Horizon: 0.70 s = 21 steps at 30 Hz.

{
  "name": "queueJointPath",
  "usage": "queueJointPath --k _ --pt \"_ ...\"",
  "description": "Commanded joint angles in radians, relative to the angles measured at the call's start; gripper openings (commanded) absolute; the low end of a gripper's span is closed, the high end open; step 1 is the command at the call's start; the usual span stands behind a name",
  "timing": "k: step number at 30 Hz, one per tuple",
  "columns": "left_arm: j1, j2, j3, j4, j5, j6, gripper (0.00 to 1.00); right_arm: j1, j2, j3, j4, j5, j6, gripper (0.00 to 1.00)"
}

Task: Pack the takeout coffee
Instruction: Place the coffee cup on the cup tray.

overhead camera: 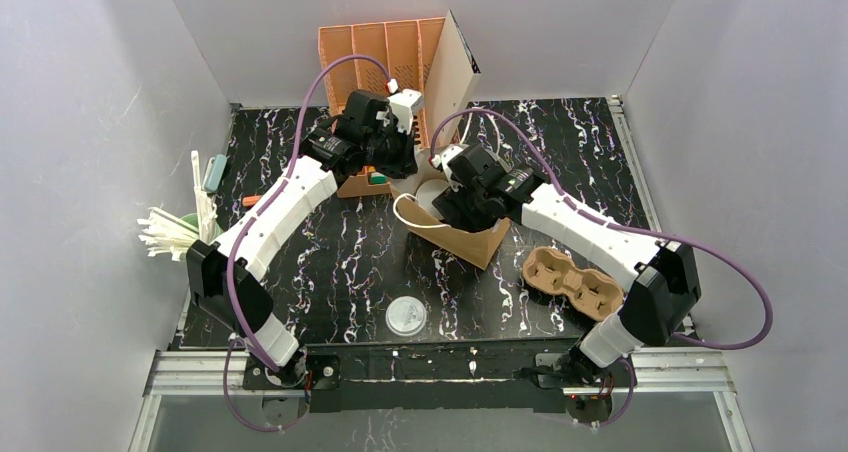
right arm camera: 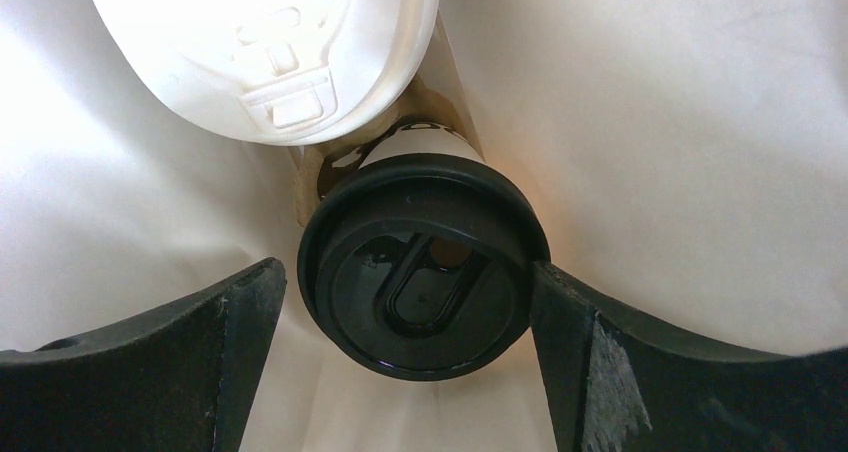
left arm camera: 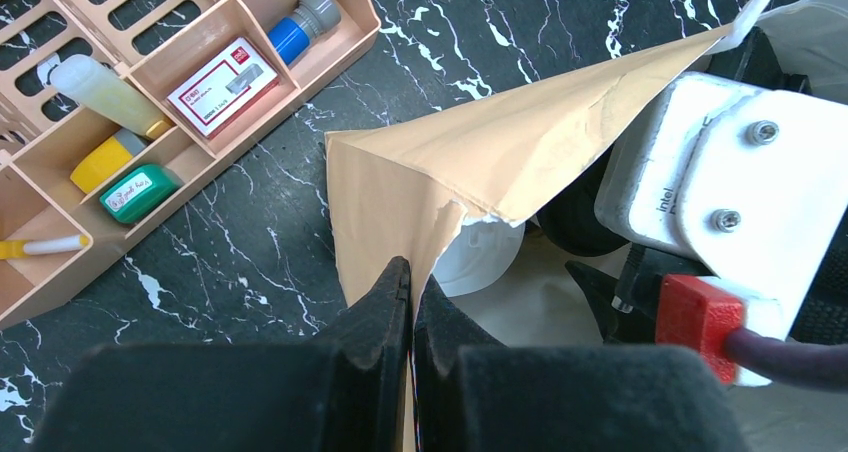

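Two pincers on one brown paper bag (left arm camera: pixel 480 162): left pincer (left arm camera: pixel 412 274) clenched on its torn rim, right pincer (right arm camera: pixel 405 272) spread wide down inside, black-lidded takeout coffee (right arm camera: pixel 420 222) sitting squarely between its fingers, unsqueezed.

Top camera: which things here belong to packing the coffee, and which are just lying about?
Job: black-lidded coffee cup, inside the brown paper bag; left end effector pinching the bag's edge; right end effector open around the cup.
Lying about: flat white lid, cardboard cup carrier, green cup of straws, orange organiser.
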Motion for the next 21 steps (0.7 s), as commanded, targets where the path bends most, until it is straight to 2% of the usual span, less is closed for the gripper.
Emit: queueJointPath --k 1,5,12,14,18,21 --pt "0.009 -0.014 0.025 -0.019 -0.015 -0.010 0.00 -0.012 -0.051 0.034 0.033 0.019 -0.011 0.98" --pt "0.009 -0.011 0.027 -0.020 -0.019 -0.008 0.00 -0.013 -0.070 0.045 0.043 -0.042 -0.008 0.98" --pt "0.009 -0.011 0.032 -0.019 -0.026 -0.003 0.00 -0.045 -0.010 0.106 -0.067 -0.173 0.057 0.98" --pt "0.009 -0.013 0.031 -0.020 -0.029 -0.002 0.00 -0.045 0.004 0.115 -0.074 -0.151 0.063 0.98" --pt "0.009 -0.019 0.025 -0.020 -0.030 -0.005 0.00 -0.045 0.002 0.096 -0.047 0.007 0.049 0.98" --pt "0.009 -0.024 0.023 -0.020 -0.038 -0.006 0.00 -0.045 -0.043 0.063 0.028 0.020 -0.001 0.98"
